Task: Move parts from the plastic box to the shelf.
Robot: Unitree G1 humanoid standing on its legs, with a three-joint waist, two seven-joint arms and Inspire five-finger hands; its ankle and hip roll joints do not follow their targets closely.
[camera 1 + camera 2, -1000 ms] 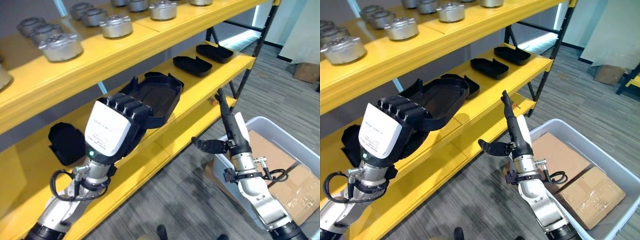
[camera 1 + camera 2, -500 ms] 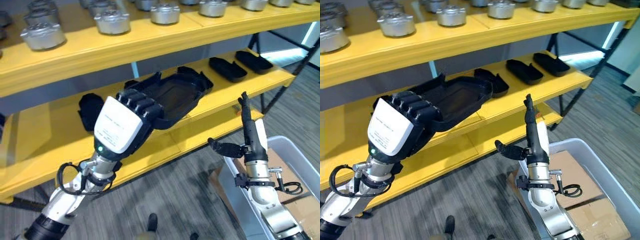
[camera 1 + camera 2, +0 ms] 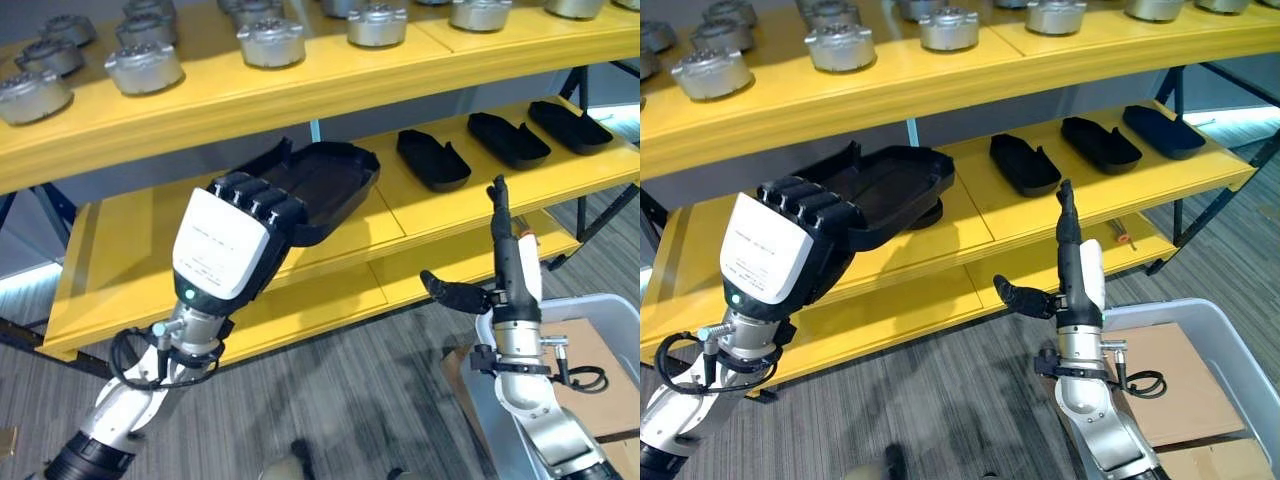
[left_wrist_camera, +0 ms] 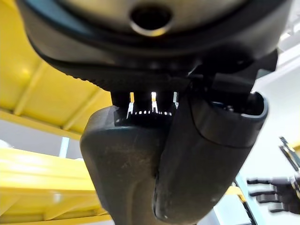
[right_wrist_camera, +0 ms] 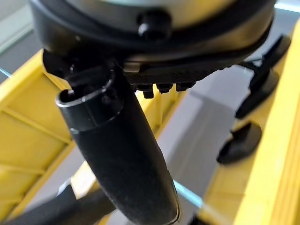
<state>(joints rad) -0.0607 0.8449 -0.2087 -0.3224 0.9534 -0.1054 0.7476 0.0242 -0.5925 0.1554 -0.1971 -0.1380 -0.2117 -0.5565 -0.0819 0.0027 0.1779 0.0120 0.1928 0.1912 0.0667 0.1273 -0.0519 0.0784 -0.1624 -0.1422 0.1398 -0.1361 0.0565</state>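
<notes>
Your left hand (image 3: pixel 232 250) is raised in front of the yellow metal shelf unit (image 3: pixel 420 235), its fingers curled over the near rim of a large black moulded plastic tray-shaped part (image 3: pixel 315 190). That part is held up and tilted, with its far end over the middle shelf board; you cannot tell whether it touches the board. In the left wrist view the thumb (image 4: pixel 206 154) lies against the part's dark underside (image 4: pixel 122 173).

Your right hand (image 3: pixel 1065 270) stands upright lower down, in front of the shelf edge, with its fingers straight and pointing up, the thumb stuck out sideways, holding nothing.

Three smaller black oval plastic parts (image 3: pixel 433 160) lie in a row on the middle shelf, to the right of the held one. Round silver metal castings (image 3: pixel 270 42) stand along the top shelf. The grey plastic box (image 3: pixel 1230 365) sits on the floor at lower right, with closed brown cardboard boxes (image 3: pixel 1170 385) inside.
</notes>
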